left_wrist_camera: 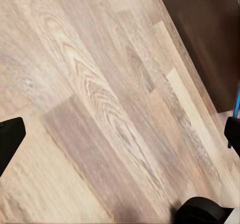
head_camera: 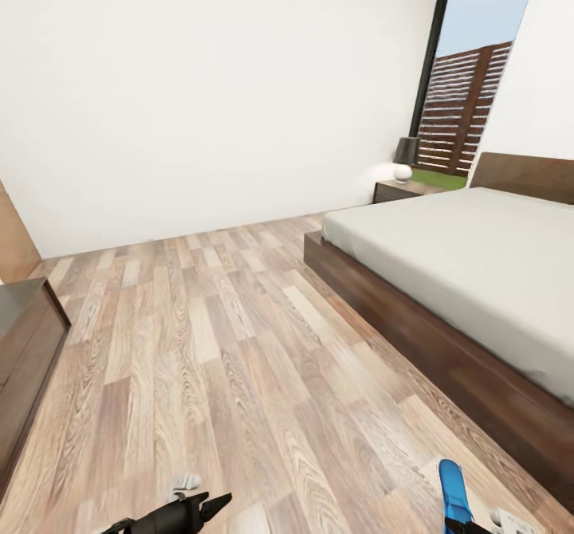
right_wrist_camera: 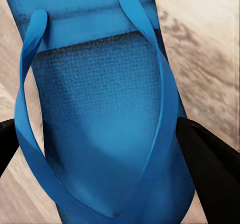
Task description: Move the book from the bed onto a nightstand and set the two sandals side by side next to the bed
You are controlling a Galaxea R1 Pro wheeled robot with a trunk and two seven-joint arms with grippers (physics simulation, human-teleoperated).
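From the head view, the bed (head_camera: 478, 279) runs along the right side of the room, its grey mattress bare where I can see it, so the book is not something I can place from here. At the far end, beside the headboard, a nightstand (head_camera: 396, 190) carries a small dark-shaded lamp (head_camera: 405, 158). A dark cabinet (head_camera: 24, 359) stands at the left edge. Low and near, the left end effector (head_camera: 209, 507) hangs over the plank floor (head_camera: 207, 343) carrying nothing, and a blue sandal (head_camera: 453, 492) rises at the near right, close to the bed frame, which suits setting it down beside the bed. The left wrist view looks down on bare planks with the bed's dark frame (left_wrist_camera: 210, 38) at one corner; its fingertips sit well apart with only floor between them, so that end effector is open. In the right wrist view the sandal (right_wrist_camera: 100, 119) hangs close before the camera, thong straps showing, with the dark fingers (right_wrist_camera: 210, 159) pressed against both of its edges: the right end effector (right_wrist_camera: 95, 154) is clamped on the sandal, lifted off the floor, I judge for carrying. The second sandal I cannot place.
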